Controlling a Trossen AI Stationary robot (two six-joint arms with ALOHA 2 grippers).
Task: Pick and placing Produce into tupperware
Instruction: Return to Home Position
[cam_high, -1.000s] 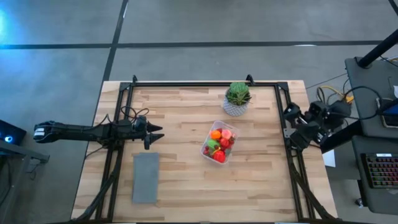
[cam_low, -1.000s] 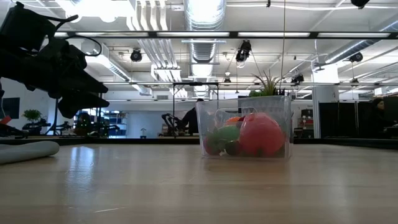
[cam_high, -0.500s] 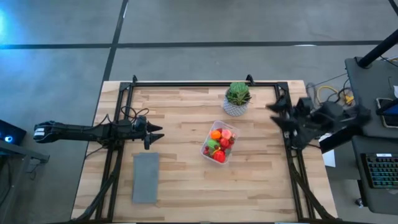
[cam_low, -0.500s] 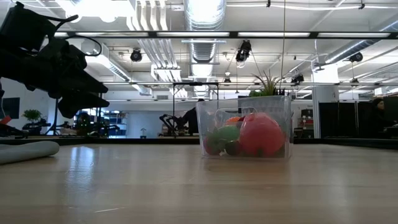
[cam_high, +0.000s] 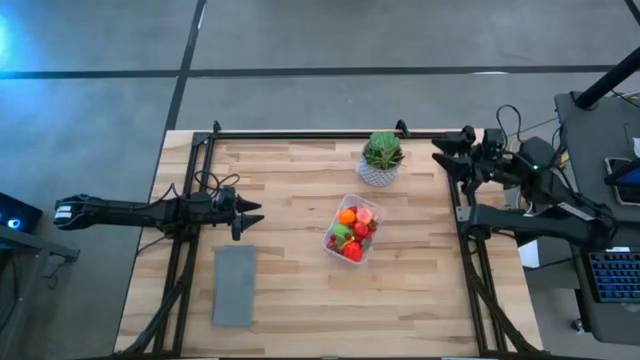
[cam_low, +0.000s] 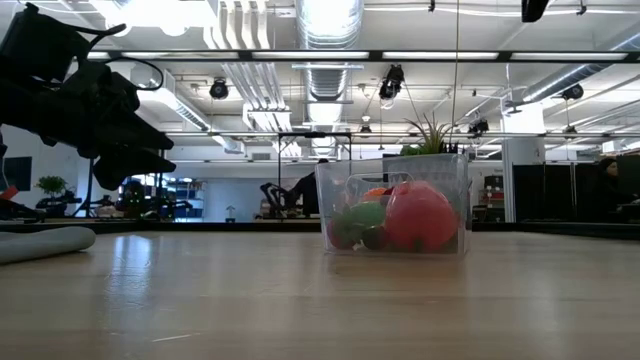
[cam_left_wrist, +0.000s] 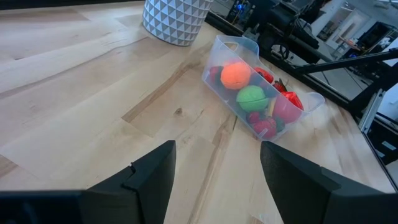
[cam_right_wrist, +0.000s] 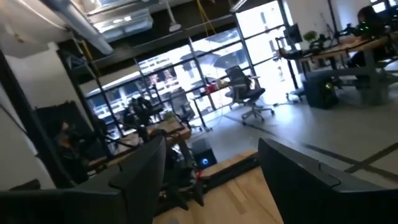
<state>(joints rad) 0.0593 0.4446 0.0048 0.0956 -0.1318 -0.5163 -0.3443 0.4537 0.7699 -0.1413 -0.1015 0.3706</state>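
Observation:
The clear tupperware (cam_high: 352, 228) stands on its base near the table's middle, filled with produce (cam_left_wrist: 250, 98): an orange ball, a green piece and red and pink berries, also seen in the low view as produce (cam_low: 410, 215). My left gripper (cam_high: 250, 212) hovers open over the left part of the table, pointing toward the tupperware (cam_left_wrist: 261, 93), well short of it. My right gripper (cam_high: 447, 148) is open and raised near the table's far right corner, beside the potted plant (cam_high: 382, 158). The right wrist view shows its fingers (cam_right_wrist: 140, 177), part of the table, the left arm and the room.
A flat grey rectangle (cam_high: 235, 285) lies near the left gripper, toward the near edge. The spiky plant in its white pot (cam_left_wrist: 177, 18) stands just beyond the tupperware. A black frame rail (cam_high: 320, 133) runs along the table's edges. Bare wood (cam_high: 420, 300) lies on the tupperware's near side.
My right arm has swung from the table's right edge toward the far right corner, and its gripper has tipped up until it looks level into the room. The left arm, tupperware and produce have kept still.

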